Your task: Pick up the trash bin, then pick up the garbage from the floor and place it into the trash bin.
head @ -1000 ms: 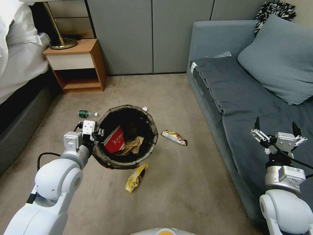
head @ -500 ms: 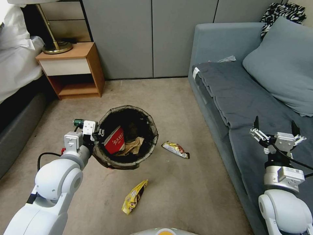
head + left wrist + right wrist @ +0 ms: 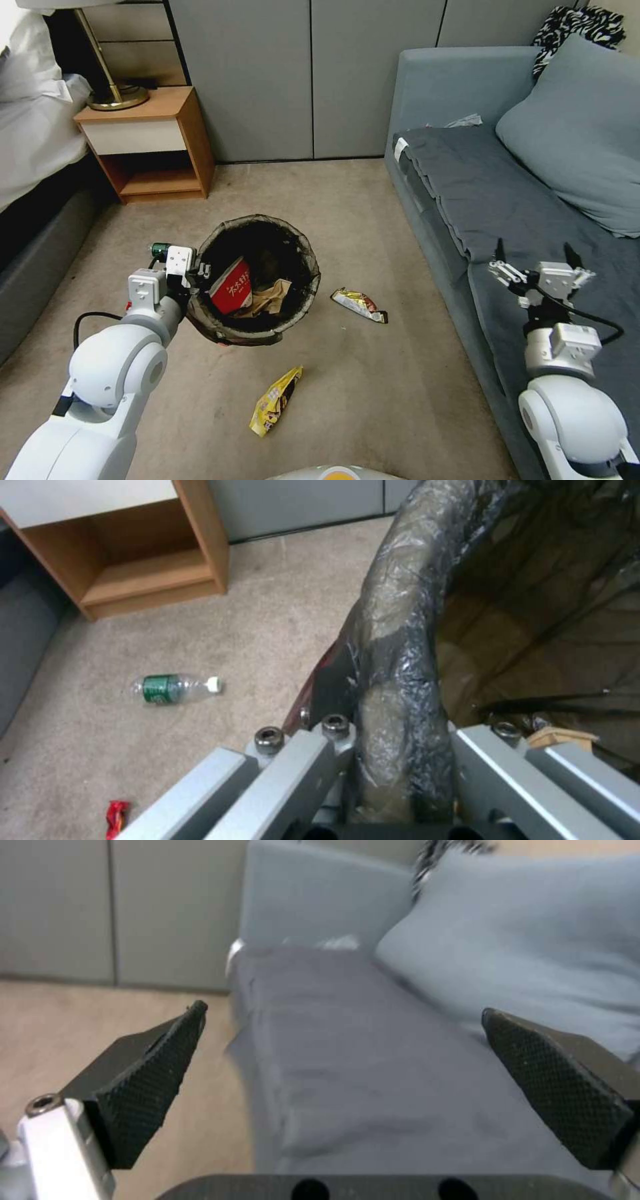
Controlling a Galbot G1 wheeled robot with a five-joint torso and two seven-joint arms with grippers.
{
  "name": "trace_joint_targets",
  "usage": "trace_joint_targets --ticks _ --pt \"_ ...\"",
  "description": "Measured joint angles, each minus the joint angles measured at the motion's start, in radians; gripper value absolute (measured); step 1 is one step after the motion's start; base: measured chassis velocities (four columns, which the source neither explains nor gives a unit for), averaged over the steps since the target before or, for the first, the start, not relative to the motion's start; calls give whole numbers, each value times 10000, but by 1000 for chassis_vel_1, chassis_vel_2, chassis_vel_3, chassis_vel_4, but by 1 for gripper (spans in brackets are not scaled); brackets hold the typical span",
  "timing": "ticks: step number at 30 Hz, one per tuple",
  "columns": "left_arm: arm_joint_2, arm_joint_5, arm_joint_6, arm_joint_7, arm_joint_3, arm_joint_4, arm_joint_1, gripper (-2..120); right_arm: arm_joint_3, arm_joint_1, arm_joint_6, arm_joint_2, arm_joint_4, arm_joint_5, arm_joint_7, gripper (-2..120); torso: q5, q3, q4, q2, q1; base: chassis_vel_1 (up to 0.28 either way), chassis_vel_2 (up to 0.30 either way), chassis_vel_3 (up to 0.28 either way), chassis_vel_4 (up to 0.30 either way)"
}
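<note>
Left gripper (image 3: 195,272) clamped on the bin (image 3: 293,303) rim, bin held off the floor (image 3: 373,393), mouth up and tilted slightly toward the camera; yellow packet (image 3: 275,402) lies near the robot, long axis running diagonally away to the right; striped wrapper (image 3: 359,305) right of the bin; bottle (image 3: 172,688) on its side, cap toward the bin; right gripper (image 3: 535,261) spread wide over the sofa (image 3: 507,193).
</note>
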Motion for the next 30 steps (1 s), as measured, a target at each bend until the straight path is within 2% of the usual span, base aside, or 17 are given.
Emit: trace_joint_targets --ticks 1,3,4,7,8,12,16,20,24,27,30 --pt "0 0 0 0 0 0 0 1 0 0 0 0 0 0 0 100 0 0 0 0 0 0 0 0 0" --pt "-20 1 -2 0 -27 1 -2 1 -667 538 -885 -972 -127 918 262 100 -2 0 3 0 0 0 0 0 0" --pt "-20 1 -2 0 -27 1 -2 1 -667 538 -885 -972 -127 918 262 100 -2 0 3 0 0 0 0 0 0" --pt "-39 28 -13 0 -61 37 7 1 -1622 1564 -1876 -1968 -438 2459 536 100 0 1 4 0 1 0 0 0 0" --pt "-39 28 -13 0 -61 37 7 1 -1622 1564 -1876 -1968 -438 2459 536 100 0 1 4 0 1 0 0 0 0" --pt "-53 64 -19 0 -73 100 -11 1 -2811 3089 -3302 -2581 -914 4098 493 100 -4 1 6 0 1 0 0 0 0" --pt "-64 74 -19 0 -72 114 -12 1 -3192 3408 -3517 -2648 -1180 4404 487 100 -3 1 6 0 0 0 0 0 0" --pt "-78 82 -21 8 -73 167 -33 1 -4563 4111 -3909 -2676 -2228 5562 436 100 -3 1 3 -1 1 0 0 0 0" --pt "-63 82 -21 8 -74 187 -87 1 -5197 4495 -4191 -2604 -2658 6294 560 100 -3 1 4 -1 1 0 0 0 0" --pt "-62 81 -18 8 -79 188 -97 1 -6081 5151 -4571 -2244 -3400 7105 973 100 -3 1 4 -1 0 0 0 0 0" --pt "-59 80 -17 9 -110 187 -67 1 -6491 5429 -4648 -1939 -3811 7463 1286 100 -3 1 6 -1 1 0 0 0 0"
